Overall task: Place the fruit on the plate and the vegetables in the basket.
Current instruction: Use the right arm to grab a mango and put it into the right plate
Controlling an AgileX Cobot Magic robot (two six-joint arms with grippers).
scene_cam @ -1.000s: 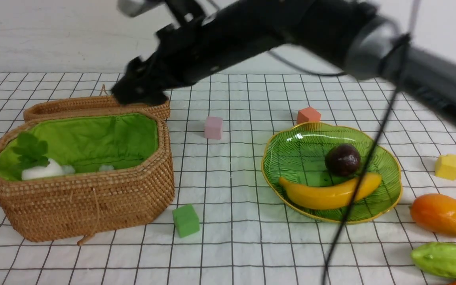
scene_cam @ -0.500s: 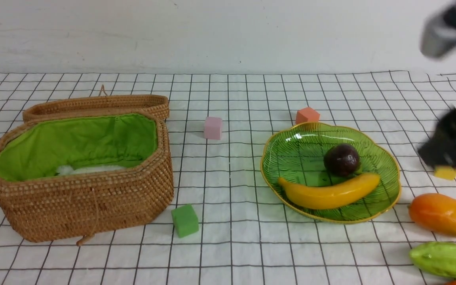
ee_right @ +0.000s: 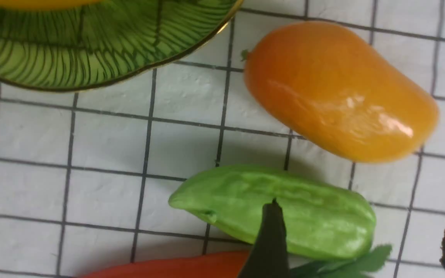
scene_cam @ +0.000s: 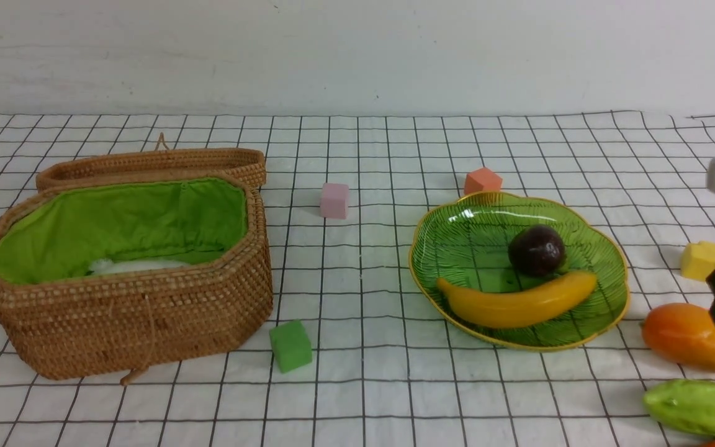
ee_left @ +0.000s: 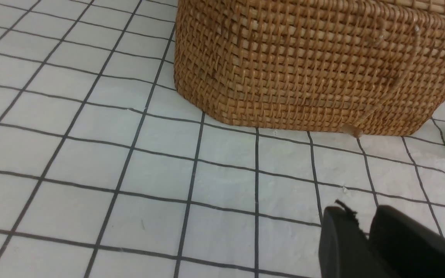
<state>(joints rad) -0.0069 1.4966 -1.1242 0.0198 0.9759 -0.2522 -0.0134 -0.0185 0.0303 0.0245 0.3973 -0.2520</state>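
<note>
I'm hanging my right pincer (ee_right: 365, 202) wide open over the light green gourd (ee_right: 284, 208) & orange-yellow oval mango (ee_right: 338, 92), bc both are lying on the counter (scene_cam: 364, 279), mango beside the green leaf-shaped glass plate (scene_cam: 457, 236). Left pincer (ee_left: 361, 211) is resting slightly open, empty.

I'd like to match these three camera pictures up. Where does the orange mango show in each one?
Front view: the mango lies on the checked cloth at the far right, just right of the plate.
Left wrist view: not in it; it shows the basket and checked cloth.
Right wrist view: the mango lies near the plate's rim, beside the green gourd.
Shared landmark: the gold-rimmed plate, in front and right wrist views.
</note>
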